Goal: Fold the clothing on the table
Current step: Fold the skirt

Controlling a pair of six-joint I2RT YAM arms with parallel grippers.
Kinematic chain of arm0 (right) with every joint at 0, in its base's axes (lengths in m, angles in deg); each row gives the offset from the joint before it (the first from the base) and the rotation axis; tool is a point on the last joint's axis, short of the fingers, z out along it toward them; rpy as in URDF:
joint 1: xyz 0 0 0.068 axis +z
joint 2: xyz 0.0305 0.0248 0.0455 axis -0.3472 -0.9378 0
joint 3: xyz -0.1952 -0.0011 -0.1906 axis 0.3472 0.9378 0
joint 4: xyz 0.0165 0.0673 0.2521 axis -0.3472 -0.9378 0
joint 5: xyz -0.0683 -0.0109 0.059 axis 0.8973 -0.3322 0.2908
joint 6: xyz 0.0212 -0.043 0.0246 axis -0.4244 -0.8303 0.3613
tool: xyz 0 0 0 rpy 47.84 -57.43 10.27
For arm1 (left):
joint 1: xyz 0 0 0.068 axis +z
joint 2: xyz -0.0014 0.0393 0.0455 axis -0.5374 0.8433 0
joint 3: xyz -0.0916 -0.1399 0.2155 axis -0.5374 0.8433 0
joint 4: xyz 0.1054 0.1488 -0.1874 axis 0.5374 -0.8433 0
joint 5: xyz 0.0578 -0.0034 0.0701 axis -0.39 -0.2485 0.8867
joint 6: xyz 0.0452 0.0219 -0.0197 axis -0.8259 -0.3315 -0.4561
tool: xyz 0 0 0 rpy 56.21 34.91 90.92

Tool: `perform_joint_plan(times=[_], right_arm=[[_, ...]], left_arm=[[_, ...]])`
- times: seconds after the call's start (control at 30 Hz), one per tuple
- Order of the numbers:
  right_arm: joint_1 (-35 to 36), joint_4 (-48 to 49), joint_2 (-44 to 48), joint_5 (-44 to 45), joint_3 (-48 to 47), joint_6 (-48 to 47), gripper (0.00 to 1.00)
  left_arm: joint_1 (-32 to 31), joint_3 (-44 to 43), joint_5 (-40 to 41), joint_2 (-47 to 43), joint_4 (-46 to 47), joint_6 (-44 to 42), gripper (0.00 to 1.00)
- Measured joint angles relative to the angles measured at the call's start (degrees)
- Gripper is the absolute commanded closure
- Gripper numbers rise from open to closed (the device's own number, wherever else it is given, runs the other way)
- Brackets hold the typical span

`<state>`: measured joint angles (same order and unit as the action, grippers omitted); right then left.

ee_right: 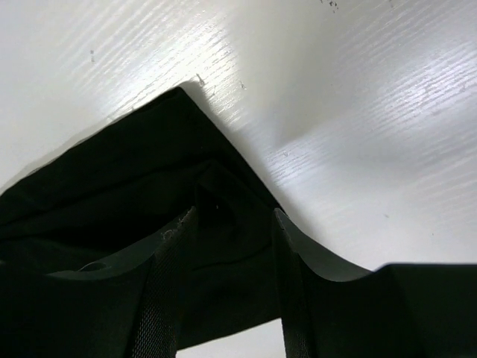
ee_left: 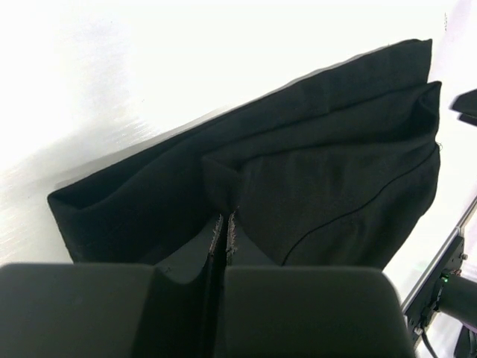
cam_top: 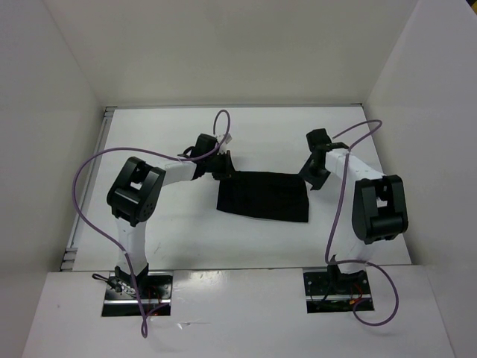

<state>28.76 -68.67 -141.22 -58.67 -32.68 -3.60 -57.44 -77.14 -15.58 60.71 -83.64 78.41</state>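
**Position.** The black cloth lies flat near the middle of the tabletop, a rough rectangle between the two arms.

**Left side.** The left fingers sit at the cloth's upper left corner in the overhead view. The left wrist view shows them clenched on a raised pinch of fabric, with the cloth puckering up into the seam between them.

**Right side.** The right fingers are at the cloth's upper right corner. In the right wrist view they stand spread apart with the corner of the cloth lying between them. Nothing is gripped on this side.

**Condition of the cloth.** The left wrist view shows overlapping layers and a doubled edge along the upper right of that frame. I judge from this that some folding may already be in the piece, though the count of layers cannot be told.

**Progress.** The task appears to be at the gripping stage of a fold: one corner is secured and the other is only straddled. The right side has yet to close, and the lift and carry-over of the far edge are not yet done.
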Motion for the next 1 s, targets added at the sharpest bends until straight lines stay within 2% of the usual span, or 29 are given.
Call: perform_joint_plan(times=[0.1, 0.23, 0.37, 0.67, 0.87, 1.0], right_arm=[[-0.1, 0.6, -1.7, -0.4, 0.0, -0.6, 0.51], [-0.1, 1.6, -3.0, -1.0, -0.1, -1.3, 0.58], [-0.1, 3.0, -4.8, -1.6, -0.1, -2.5, 0.99], [-0.1, 3.3, -3.1, -2.4, -0.1, -2.5, 1.0], [-0.1, 3.2, 3.9, -2.4, -0.1, -2.5, 1.0], [-0.1, 3.2, 5.4, -2.5, -0.1, -2.5, 1.0]], left_arm=[[0.0, 0.0, 0.0, 0.0, 0.0, 0.0, 1.0], [0.0, 0.0, 0.0, 0.0, 0.0, 0.1, 1.0], [0.0, 0.0, 0.0, 0.0, 0.0, 0.1, 1.0], [0.0, 0.1, 0.5, -0.6, -0.5, 0.1, 1.0], [0.0, 1.5, 1.3, -5.6, -1.4, 0.2, 1.0], [0.0, 2.6, 2.3, -8.9, -1.6, 0.4, 1.0]])
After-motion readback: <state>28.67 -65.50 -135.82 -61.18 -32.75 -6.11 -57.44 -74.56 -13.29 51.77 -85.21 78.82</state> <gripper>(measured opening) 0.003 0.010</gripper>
